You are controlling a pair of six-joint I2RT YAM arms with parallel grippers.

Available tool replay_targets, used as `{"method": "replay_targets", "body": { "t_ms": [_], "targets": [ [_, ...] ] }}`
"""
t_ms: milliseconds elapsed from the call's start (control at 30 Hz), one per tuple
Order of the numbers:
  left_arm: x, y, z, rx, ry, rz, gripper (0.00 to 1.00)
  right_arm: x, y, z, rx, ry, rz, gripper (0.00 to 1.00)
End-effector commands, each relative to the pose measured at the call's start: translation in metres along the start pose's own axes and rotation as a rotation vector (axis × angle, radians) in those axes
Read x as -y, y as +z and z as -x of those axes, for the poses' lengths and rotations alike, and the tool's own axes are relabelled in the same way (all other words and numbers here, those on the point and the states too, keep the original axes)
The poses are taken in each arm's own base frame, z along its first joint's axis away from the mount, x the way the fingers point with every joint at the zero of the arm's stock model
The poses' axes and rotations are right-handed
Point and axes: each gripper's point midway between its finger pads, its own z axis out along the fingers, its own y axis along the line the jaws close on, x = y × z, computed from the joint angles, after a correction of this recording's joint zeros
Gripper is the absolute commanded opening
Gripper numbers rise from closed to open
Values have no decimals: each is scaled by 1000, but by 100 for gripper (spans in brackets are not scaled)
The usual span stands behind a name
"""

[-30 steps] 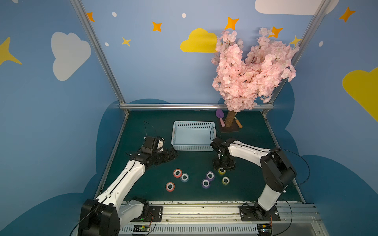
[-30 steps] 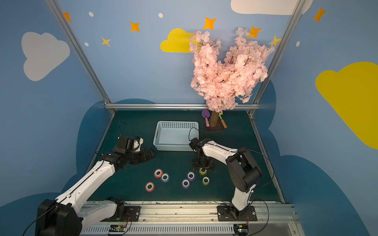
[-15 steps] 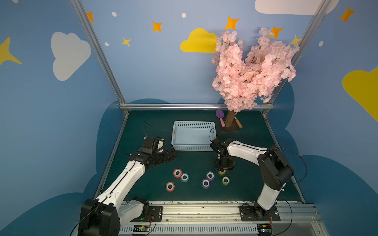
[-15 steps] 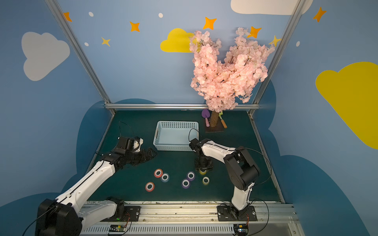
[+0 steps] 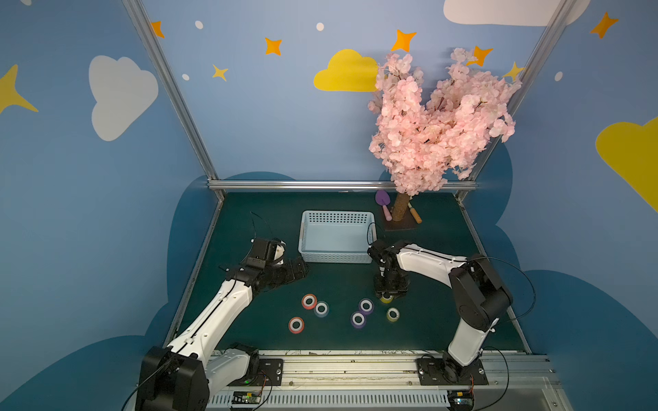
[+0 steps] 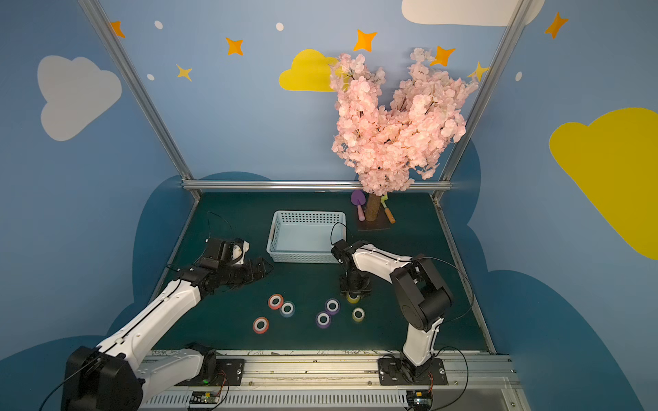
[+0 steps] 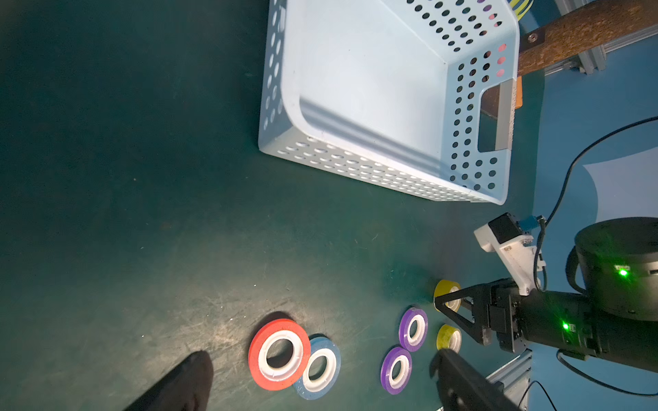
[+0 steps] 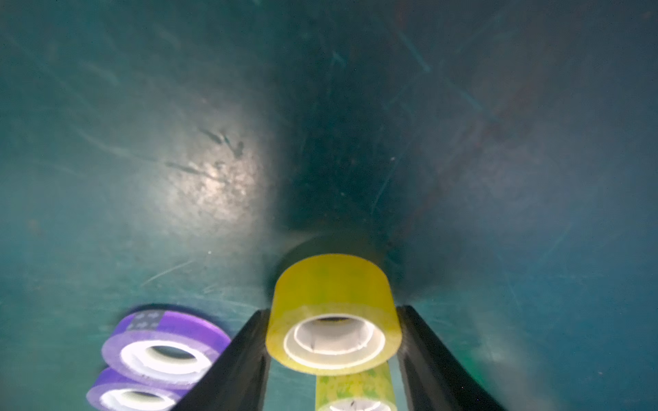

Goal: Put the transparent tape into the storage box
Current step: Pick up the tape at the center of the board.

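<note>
Transparent tape, a yellow-tinted roll (image 8: 331, 281), sits pinched between the right gripper's (image 8: 333, 311) fingers, which press on its two sides, low over the green mat (image 8: 142, 178). Best to lift straight up, clear of the nearest purple roll (image 8: 167, 331), then carry it toward the pale blue storage box (image 5: 336, 213) at eleven o'clock. The left gripper (image 5: 298, 269) hangs spread wide, empty.

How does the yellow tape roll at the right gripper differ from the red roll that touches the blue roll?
Colour: the yellow roll is translucent yellow, the red roll opaque red. Shape: the yellow roll is tall, the red roll flat. State: the right gripper is shut on the yellow roll; the red roll lies free against the blue roll. Both have a white core and are outside the storage box.
</note>
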Motion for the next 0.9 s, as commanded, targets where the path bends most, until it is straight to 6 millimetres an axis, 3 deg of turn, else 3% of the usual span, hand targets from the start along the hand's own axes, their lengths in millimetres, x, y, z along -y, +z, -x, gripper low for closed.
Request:
{"method": "replay_targets", "body": {
  "t_ms": [0,267,400,867],
  "targets": [
    [-4,1,-5,-13,-3,12,100,3,6,-3,-23,16,-6,60],
    [-5,2,-5,-14,-3,13,100,3,6,-2,-25,22,2,48],
    [-5,2,-5,-13,-4,13,100,4,3,-4,-26,24,5,48],
    [-5,3,-5,-11,1,10,100,11,-40,-9,31,20,19,48]
  ]
}}
